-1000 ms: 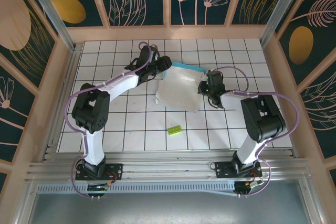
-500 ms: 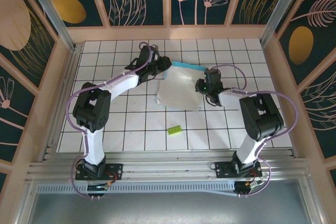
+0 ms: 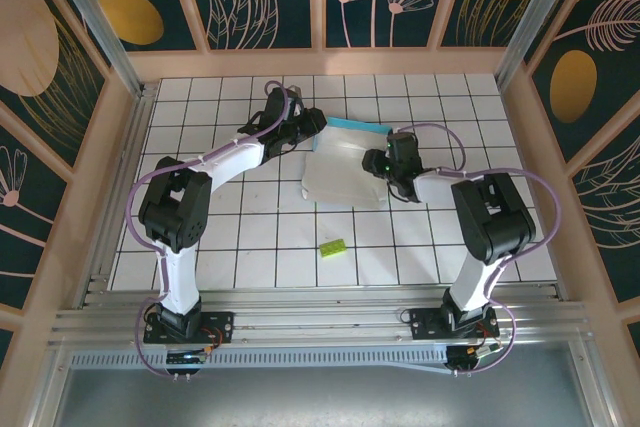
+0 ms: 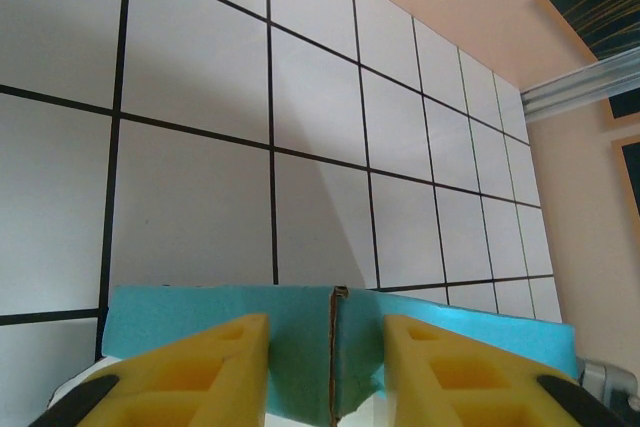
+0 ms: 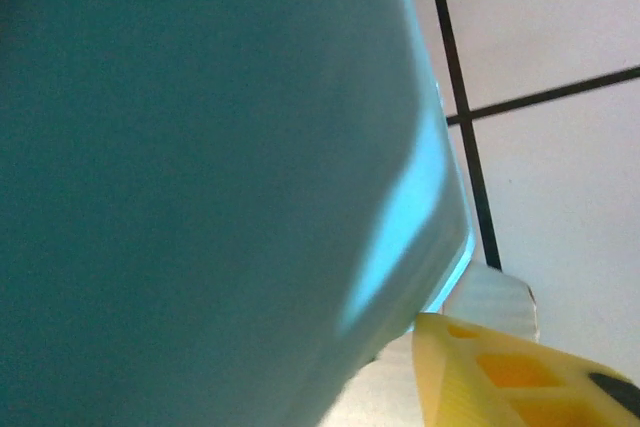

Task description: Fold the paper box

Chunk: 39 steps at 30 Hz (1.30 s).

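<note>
While the paper box (image 3: pixel 343 169) lies mostly flat in the middle of the table (image 3: pixel 250 232), pale side up with a teal strip along its far edge, both arms work at its edges. At the far-left corner the left gripper (image 3: pixel 316 124) is partly closed. Its wrist view shows 2 yellow fingers (image 4: pixel 205 367) standing apart with a teal flap across the gap, and neither pad visibly presses the card. The right gripper (image 3: pixel 376 162) is at the sheet's right edge, where a teal panel rises close against its camera. With 1 yellow finger (image 5: pixel 515 377) in sight there, I cannot tell whether it is clamped or released.

The step in hand looks like raising a side panel along its crease. To do it well, the right arm should push steadily along the score line, not at a corner. The left should nip 1 flap squarely, clear of the slit, so the thin card neither slides nor buckles.

As for containers, the sheet is not yet closed into a box and nothing lies in it. A small green block (image 3: pixel 332 245) sits on the table nearer the arms, apart from the sheet.
</note>
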Motion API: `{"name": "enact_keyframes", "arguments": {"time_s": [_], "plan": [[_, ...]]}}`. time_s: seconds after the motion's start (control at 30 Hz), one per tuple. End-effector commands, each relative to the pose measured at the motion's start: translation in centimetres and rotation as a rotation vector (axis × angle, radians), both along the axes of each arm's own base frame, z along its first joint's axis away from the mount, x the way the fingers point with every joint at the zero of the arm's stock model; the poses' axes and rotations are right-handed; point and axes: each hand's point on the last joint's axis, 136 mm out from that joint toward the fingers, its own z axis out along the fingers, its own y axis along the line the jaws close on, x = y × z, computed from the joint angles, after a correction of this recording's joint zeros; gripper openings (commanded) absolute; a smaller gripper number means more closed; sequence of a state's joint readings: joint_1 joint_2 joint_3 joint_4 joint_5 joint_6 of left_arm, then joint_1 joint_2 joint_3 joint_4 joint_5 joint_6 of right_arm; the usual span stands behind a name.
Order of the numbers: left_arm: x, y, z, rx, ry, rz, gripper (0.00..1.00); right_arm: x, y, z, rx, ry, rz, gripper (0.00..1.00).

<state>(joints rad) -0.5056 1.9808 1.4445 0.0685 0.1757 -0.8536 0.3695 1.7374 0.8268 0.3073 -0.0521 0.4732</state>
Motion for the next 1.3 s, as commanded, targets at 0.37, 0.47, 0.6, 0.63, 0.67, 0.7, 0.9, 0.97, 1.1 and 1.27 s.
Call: {"name": "enact_keyframes", "arguments": {"time_s": [0.37, 0.47, 0.6, 0.63, 0.67, 0.7, 0.9, 0.97, 1.1, 1.27], "plan": [[0.1, 0.1, -0.3, -0.002, 0.001, -0.002, 0.33, -3.9, -2.9, 11.4, -0.037, -0.370, 0.239, 0.82], [0.1, 0.0, -0.5, -0.002, 0.004, -0.007, 0.33, -2.5, -6.9, 12.5, -0.169, -0.447, 0.185, 0.78], [-0.1, -0.2, -0.3, -0.007, 0.001, -0.021, 0.33, -0.5, -9.2, 10.3, -0.350, -0.477, 0.288, 0.73], [-0.1, -0.1, -0.3, -0.005, 0.000, -0.021, 0.33, -0.1, -9.4, 9.7, -0.376, -0.467, 0.305, 0.73], [-0.2, -0.1, -0.3, -0.003, -0.001, -0.022, 0.33, 0.3, -9.3, 9.0, -0.392, -0.459, 0.349, 0.73], [-0.1, -0.1, -0.2, -0.002, -0.004, -0.024, 0.33, 0.6, -9.0, 8.3, -0.404, -0.450, 0.393, 0.73], [-0.1, -0.3, -0.2, -0.001, -0.006, -0.036, 0.33, 1.7, -7.6, 4.1, -0.416, -0.379, 0.615, 0.71], [0.0, -0.4, -0.1, -0.002, -0.009, -0.038, 0.33, 2.1, -7.5, 3.1, -0.416, -0.350, 0.637, 0.69], [0.1, -0.5, -0.2, 0.003, -0.008, -0.041, 0.33, 2.3, -6.8, 3.1, -0.387, -0.361, 0.676, 0.66], [0.1, -0.6, -0.2, -0.005, -0.005, -0.046, 0.33, 2.1, -6.5, 3.4, -0.404, -0.388, 0.709, 0.61]]}}
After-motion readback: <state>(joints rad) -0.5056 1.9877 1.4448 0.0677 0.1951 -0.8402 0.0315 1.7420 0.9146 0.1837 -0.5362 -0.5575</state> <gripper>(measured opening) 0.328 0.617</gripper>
